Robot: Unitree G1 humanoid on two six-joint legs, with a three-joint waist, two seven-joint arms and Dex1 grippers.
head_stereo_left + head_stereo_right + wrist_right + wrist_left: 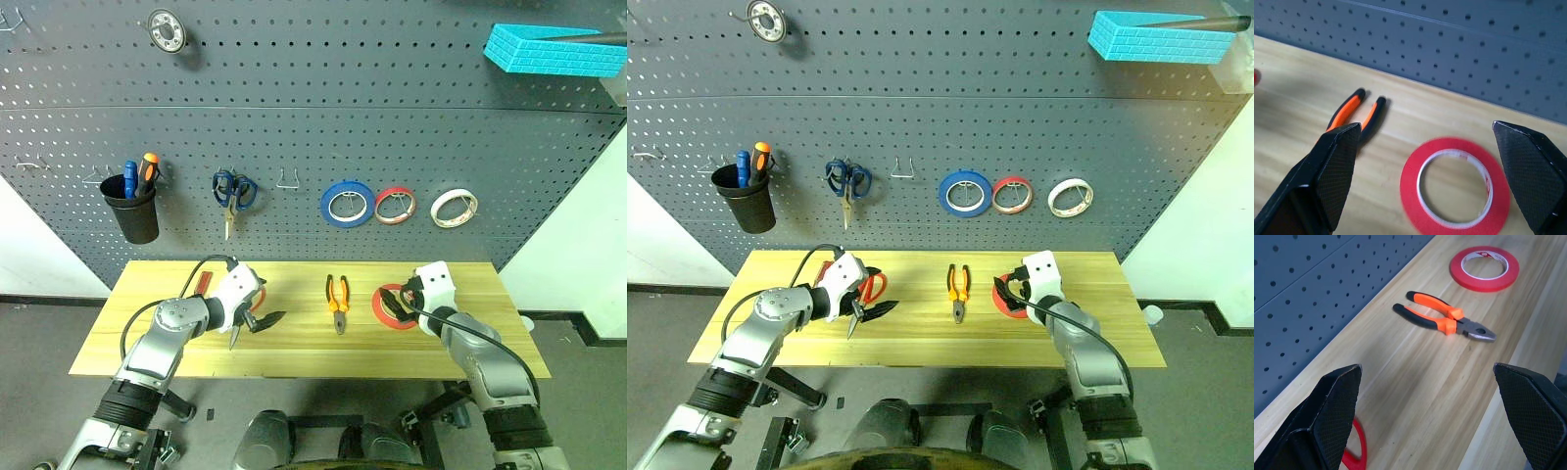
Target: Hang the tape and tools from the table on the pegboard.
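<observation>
Both grippers were spread wide and empty: the right gripper (1430,161) was poised over the red tape (1454,185) lying flat on the table (294,343), pliers (338,300) beside it. A flat ring could be skidded away by closing fingers. Red scissors, probably, were glimpsed beneath the left gripper (1425,421).

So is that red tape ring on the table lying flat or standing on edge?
Lying flat. The red tape rests on its side on the table, bare wood showing through its hole.
</observation>
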